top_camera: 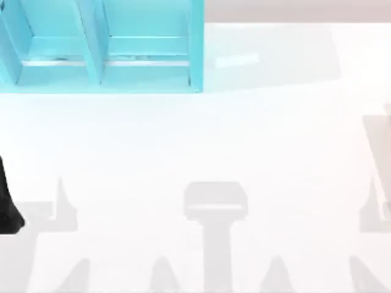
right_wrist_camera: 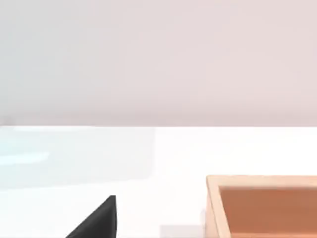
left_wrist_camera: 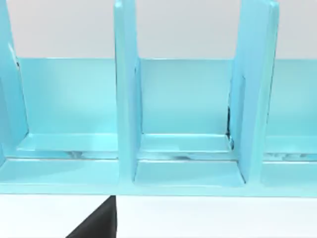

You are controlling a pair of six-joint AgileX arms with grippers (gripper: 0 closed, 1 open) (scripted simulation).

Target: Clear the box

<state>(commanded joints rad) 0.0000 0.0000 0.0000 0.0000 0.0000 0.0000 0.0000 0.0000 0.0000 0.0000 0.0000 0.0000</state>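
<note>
While the left hand (top_camera: 9, 210) sits at the table's (top_camera: 195, 146) left edge, fingers' state untellable, the blue box (top_camera: 101, 46) stands well apart.

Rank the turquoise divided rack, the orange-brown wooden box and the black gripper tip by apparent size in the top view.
1. Turquoise divided rack, largest.
2. Black gripper tip, small at the left edge.
3. Orange-brown wooden box: a cut-off sliver at the right edge, so unsure.

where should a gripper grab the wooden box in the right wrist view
On the wooden box, grip the near rim wall from above, one finger inside and one outside: it is open-topped with thin upright walls. Judged from a partial view; the rest is cut off.
</note>
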